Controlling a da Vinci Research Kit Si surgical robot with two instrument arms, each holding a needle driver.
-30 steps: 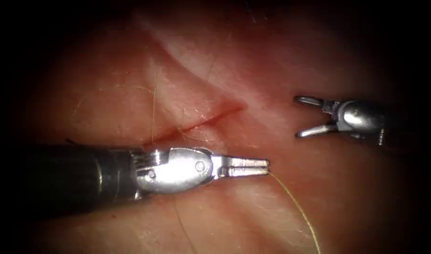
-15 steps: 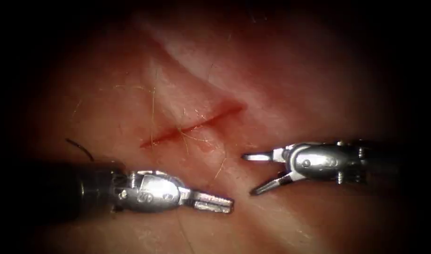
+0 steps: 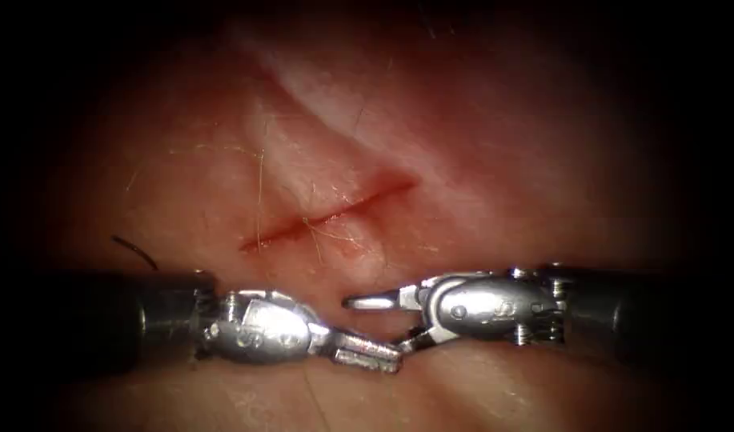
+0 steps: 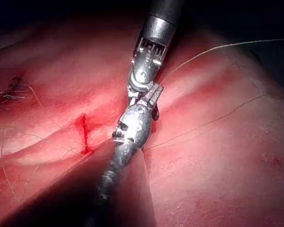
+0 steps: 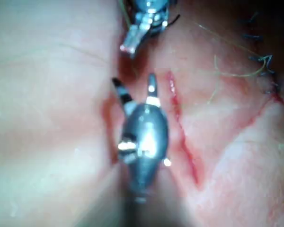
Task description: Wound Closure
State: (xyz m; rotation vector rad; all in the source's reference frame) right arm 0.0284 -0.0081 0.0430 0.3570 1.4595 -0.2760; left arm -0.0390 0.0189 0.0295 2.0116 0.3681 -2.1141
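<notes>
The cut (image 3: 326,214) runs as a short red slanted line across the tissue (image 3: 479,160). Below it, my left tool (image 3: 387,358) comes in from the left with its jaws shut. Fine thread (image 4: 213,47) trails away from where the two tools meet. My right tool (image 3: 373,324) reaches in from the right with its jaws open and nothing between them. Its lower jaw lies almost against the left tool's tip, and its upper jaw points left just under the cut. In the right wrist view the open jaws (image 5: 133,81) sit beside the cut (image 5: 180,127), facing the left tool (image 5: 128,45).
A thin dark curved strand (image 3: 134,250) lies on the tissue above the left tool's shaft. Pale hairs (image 3: 258,192) cross the cut's left end. Older dark stitches (image 5: 265,61) sit on the tissue away from the cut. A second thread (image 4: 203,125) lies across the tissue.
The right tool has swept in from the far right, down and left to the left tool's tip, jaws staying open. The left tool dropped down and drew back left, jaws shut.
</notes>
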